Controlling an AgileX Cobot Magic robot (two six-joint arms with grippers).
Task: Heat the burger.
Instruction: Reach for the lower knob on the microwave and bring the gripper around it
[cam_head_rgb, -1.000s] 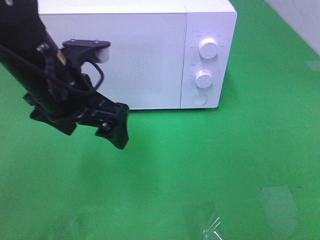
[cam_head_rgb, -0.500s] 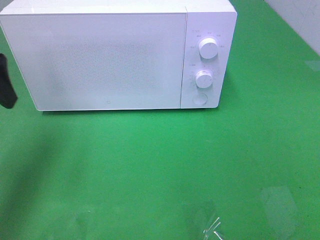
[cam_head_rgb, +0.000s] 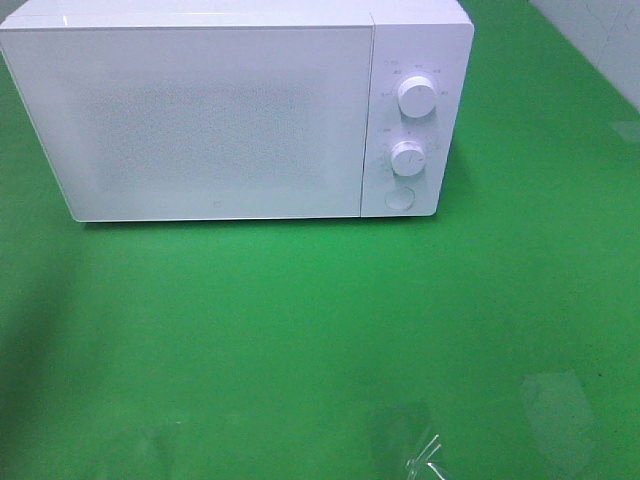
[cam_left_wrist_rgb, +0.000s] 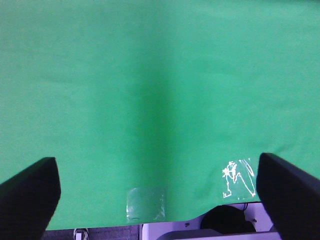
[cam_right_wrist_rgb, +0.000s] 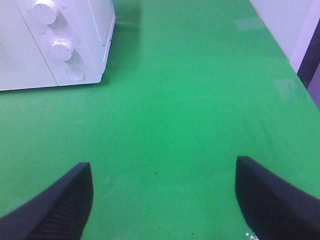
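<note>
microwave (cam_head_rgb: 420, 40): white | door (cam_head_rgb: 210, 120): finely speckled | knobs (cam_head_rgb: 417, 96): white | tabletop (cam_head_rgb: 300, 330): plain green

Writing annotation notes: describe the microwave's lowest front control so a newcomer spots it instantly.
A white microwave stands on the green table, its control strip right of the shut door. Three round controls stack there; the button is the lowest, flush and plain, while the top knob and middle knob stick out.

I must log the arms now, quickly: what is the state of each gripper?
Left gripper: open, holding nothing.
Right gripper: open, holding nothing.
</note>
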